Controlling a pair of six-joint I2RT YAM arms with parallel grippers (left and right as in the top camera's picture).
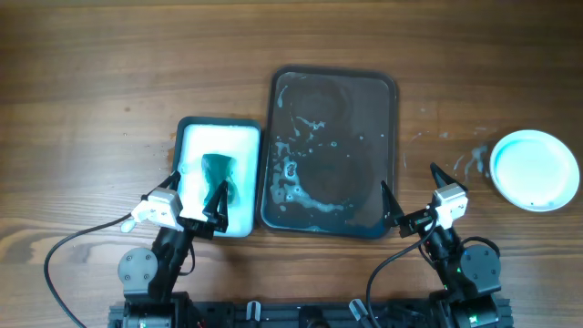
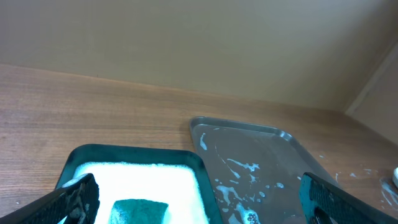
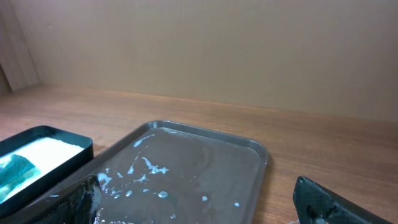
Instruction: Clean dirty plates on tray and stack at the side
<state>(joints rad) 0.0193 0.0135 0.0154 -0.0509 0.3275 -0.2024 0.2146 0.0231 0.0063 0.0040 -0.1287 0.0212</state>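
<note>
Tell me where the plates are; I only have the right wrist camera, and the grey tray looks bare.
Observer: The plates sit on the table, right of the tray, clear of it.
Operator: Any blue on top?
Observer: None shows; the top plate looks plain white.
Operator: And the left arm?
Observer: The left gripper hangs open over the white tray, the sponge lying in it.

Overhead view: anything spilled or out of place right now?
Yes. The grey tray is smeared with pale bluish puddles and droplets, and more splashes lie on the wooden table just left of the white plate. Nothing else looks off.
</note>
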